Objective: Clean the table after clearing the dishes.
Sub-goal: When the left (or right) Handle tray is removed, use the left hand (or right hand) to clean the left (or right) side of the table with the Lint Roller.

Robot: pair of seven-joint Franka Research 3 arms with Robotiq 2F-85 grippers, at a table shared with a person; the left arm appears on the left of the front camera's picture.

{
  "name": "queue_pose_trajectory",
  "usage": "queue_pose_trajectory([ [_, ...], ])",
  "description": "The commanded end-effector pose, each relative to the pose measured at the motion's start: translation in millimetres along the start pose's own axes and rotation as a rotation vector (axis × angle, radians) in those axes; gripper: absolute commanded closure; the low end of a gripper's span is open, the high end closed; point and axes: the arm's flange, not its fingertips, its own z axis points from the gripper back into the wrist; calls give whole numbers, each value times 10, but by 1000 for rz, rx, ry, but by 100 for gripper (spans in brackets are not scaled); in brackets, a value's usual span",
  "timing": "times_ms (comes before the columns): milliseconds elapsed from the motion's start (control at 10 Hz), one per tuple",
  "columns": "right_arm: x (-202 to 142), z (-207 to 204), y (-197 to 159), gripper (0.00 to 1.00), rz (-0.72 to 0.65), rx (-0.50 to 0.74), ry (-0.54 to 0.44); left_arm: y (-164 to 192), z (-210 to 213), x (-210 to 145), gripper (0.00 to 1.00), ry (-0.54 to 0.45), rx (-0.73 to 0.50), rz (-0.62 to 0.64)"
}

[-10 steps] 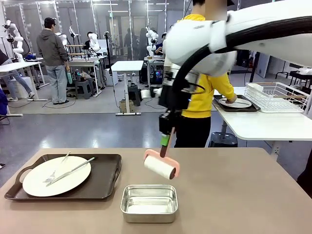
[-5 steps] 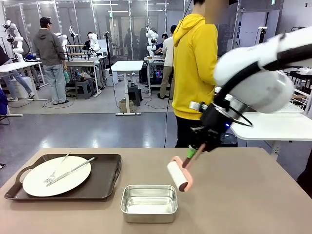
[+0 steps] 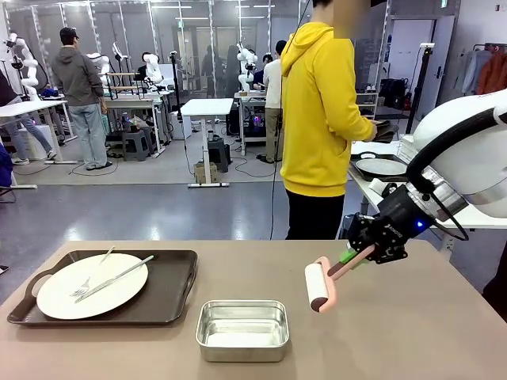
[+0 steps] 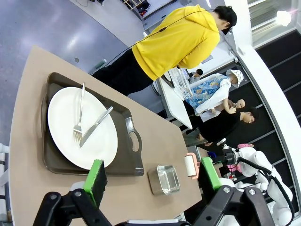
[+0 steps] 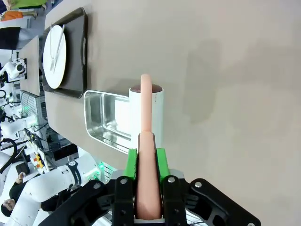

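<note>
I've got R gripper (image 3: 349, 256) clamped on handle of pink lint roller (image 3: 318, 286), roll btwn steel pan (image 3: 242, 330) and right edge of table (image 3: 420, 332); L gripper (image 4: 153, 173) fingers wide apart.

my right arm (image 3: 475, 162): white rounded shells, thick black cable (image 3: 444, 136) routed along the outside, black wrist section with a small blue LED (image 3: 417, 224). right gripper (image 5: 146, 157): black linkage body, green pads (image 5: 131, 158), silver screws (image 5: 123, 180) at the knuckles. left gripper (image 4: 151, 175): same black links, green pads (image 4: 96, 175), silver pivot screws.
</note>
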Motion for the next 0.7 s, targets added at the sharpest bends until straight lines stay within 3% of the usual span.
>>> queue_pose_trajectory([
  [0,7,-28,46,100,15,-14,13,-4,24,-2,0,-6,-5,-9],
  [200,7,-28,46,100,15,-14,13,-4,24,-2,0,-6,-5,-9],
  [300,-7,-24,10,80,5,-5,7,-4,24,-2,0,-6,-5,-9],
  [500,277,-106,-103,80,-14,-32,-30,-4,24,-2,0,-6,-5,-9],
  [600,398,-189,-167,80,-14,0,11,-4,24,-2,0,-6,-5,-9],
])
